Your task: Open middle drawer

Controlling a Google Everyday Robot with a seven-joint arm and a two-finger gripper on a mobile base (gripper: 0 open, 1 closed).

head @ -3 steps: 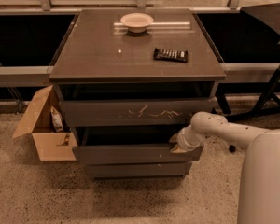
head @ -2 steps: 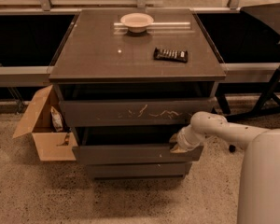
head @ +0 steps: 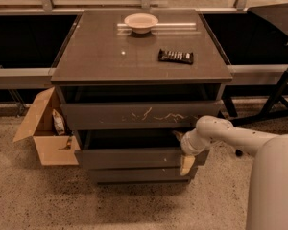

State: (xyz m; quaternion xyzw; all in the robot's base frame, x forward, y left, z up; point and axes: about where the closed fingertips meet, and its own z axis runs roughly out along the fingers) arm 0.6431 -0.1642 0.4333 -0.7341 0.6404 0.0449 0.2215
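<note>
The middle drawer [head: 134, 157] is a wide dark grey-brown front, pulled out a little from the cabinet, with its dark interior [head: 129, 139] showing above it. My gripper [head: 184, 152] is at the right end of this drawer front, at its top edge, on a white arm that comes in from the lower right. Above it is the taller drawer front with pale scratch marks [head: 149, 115], also standing out slightly. Below is the narrower lowest front [head: 139, 175], which is closed.
A pale bowl [head: 141, 22] and a dark remote-like object [head: 175, 56] lie on the cabinet top [head: 105, 56]. An open cardboard box [head: 48, 133] stands on the floor at the cabinet's left. Dark chair legs [head: 278, 99] are at the right.
</note>
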